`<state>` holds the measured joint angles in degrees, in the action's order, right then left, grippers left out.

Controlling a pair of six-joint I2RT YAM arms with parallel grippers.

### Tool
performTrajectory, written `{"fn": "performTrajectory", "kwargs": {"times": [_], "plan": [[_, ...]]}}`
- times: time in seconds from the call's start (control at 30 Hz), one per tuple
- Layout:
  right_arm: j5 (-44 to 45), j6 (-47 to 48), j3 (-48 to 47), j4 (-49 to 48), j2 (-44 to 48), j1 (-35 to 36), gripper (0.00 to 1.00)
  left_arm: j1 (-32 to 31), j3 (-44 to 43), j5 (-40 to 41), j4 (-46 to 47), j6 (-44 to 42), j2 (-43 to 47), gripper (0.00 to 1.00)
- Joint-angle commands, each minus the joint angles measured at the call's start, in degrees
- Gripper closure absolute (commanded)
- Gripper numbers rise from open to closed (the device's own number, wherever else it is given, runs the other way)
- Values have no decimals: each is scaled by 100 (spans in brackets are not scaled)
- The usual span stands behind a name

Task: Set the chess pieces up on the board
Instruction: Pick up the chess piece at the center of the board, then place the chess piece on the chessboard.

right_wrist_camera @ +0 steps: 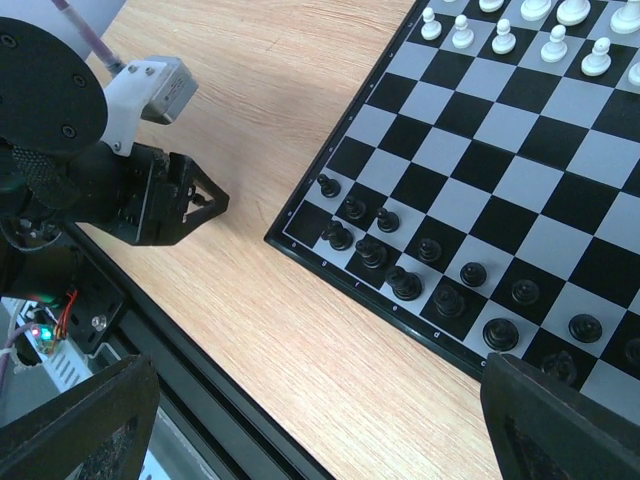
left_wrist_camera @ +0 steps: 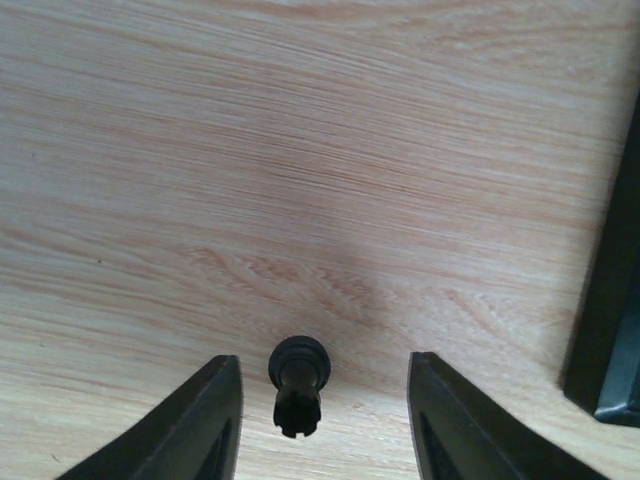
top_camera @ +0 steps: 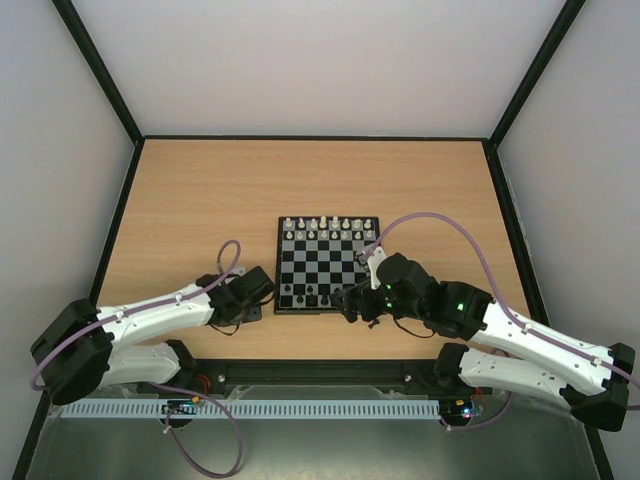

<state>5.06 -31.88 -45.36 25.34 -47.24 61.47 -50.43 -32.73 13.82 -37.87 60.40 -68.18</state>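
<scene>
The board (top_camera: pixel 326 264) lies mid-table; white chess pieces (top_camera: pixel 328 226) fill its far rows and black ones (top_camera: pixel 308 292) its near rows. In the right wrist view the black pieces (right_wrist_camera: pixel 405 285) stand along the board's (right_wrist_camera: pixel 520 150) near edge, with the white ones (right_wrist_camera: pixel 505 35) far off. A black rook (left_wrist_camera: pixel 298 385) stands upright on the wood, left of the board's corner (left_wrist_camera: pixel 610 330). My left gripper (left_wrist_camera: pixel 322 405) straddles it, open, with both fingers clear of it. My right gripper (right_wrist_camera: pixel 320 420) hangs open over bare wood by the board's near edge, holding nothing.
The table's black front rail (right_wrist_camera: pixel 200 380) runs just below the right gripper. My left gripper (right_wrist_camera: pixel 185 200) shows in the right wrist view, left of the board. Black-edged walls (top_camera: pixel 120 200) enclose the wooden table.
</scene>
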Motion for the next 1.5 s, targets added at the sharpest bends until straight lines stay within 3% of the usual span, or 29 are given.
{"fn": "performTrajectory", "kwargs": {"times": [0.0, 0.43, 0.53, 0.73, 1.07, 1.47], "plan": [[-49, 84, -8, -14, 76, -21, 11, 50, 146, -35, 21, 18, -71, 56], [-45, 77, 9, -20, 95, -20, 11, 156, 27, 61, -14, -163, -142, 85], [-31, 71, 2, -4, 75, -21, 11, 139, -126, 75, -157, -233, -136, 87], [45, 51, 10, -14, 49, -16, 11, -125, -674, 62, -384, -388, -222, 88], [215, 16, -3, 33, 13, -21, 11, -747, -1691, 19, -201, -594, -1371, 88], [198, 24, -11, 28, -39, -25, 11, -896, -1955, -92, 11, -759, -1890, 87]]}}
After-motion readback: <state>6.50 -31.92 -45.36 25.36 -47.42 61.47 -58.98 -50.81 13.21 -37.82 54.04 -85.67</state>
